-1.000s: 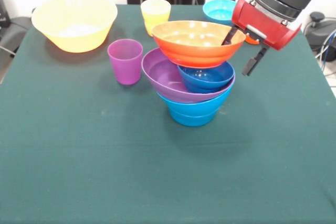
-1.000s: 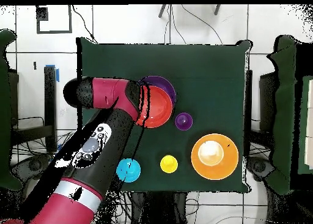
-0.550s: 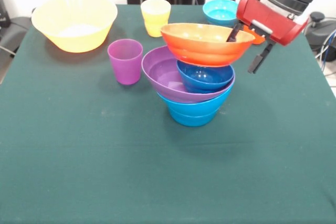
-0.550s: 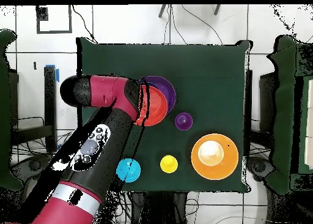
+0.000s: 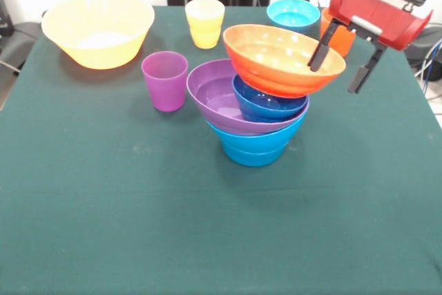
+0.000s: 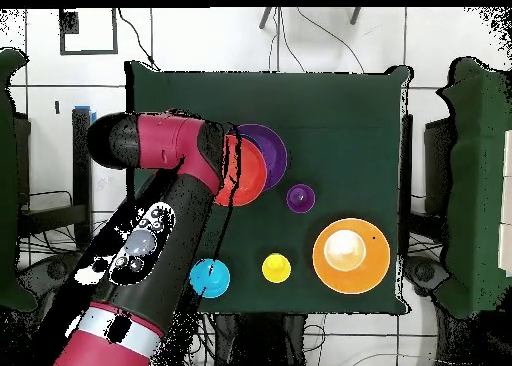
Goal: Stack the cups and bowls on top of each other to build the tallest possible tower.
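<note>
The tower stands mid-table: a mid-blue bowl (image 5: 254,147) at the base, then a wide purple bowl (image 5: 210,94) leaning right, a small dark blue bowl (image 5: 271,103), and on top an orange bowl (image 5: 280,59) tilted and hanging over to the right. My gripper (image 5: 339,65) is open and straddles the orange bowl's right rim, with one finger (image 5: 319,53) inside the bowl and the other outside. From overhead, the arm (image 6: 165,222) covers part of the orange bowl (image 6: 245,172) and the purple bowl (image 6: 268,147). A purple cup (image 5: 164,79) stands to the tower's left.
A yellow cup (image 5: 204,21), a small cyan bowl (image 5: 293,13) and an orange cup (image 5: 338,39), partly behind the gripper, stand along the far edge. The large yellow bowl (image 5: 98,29) sits at the far left corner.
The gripper moved right and rose a little. The orange bowl slid right with it and now tilts further over the tower's right side.
</note>
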`<state>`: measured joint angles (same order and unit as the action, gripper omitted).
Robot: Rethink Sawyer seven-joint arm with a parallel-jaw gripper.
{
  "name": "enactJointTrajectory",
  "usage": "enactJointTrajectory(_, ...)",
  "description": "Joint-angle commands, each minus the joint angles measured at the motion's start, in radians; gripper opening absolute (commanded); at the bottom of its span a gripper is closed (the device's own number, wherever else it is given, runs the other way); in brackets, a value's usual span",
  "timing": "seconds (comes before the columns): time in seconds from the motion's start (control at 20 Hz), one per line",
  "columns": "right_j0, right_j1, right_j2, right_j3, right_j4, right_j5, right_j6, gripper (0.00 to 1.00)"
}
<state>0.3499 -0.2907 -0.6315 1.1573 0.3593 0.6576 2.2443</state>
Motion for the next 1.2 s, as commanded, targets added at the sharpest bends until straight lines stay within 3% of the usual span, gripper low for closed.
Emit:
enactJointTrajectory(0.05,-0.016,0.025,0.088,-0.045,0.010,-0.041,0.170,1.00)
enactJointTrajectory(1.0,-0.017,0.026,0.100,-0.038,0.010,-0.039,0.165,1.00)
enactJointTrajectory(1.2,-0.008,0.001,0.125,0.011,0.021,-0.010,0.165,1.00)
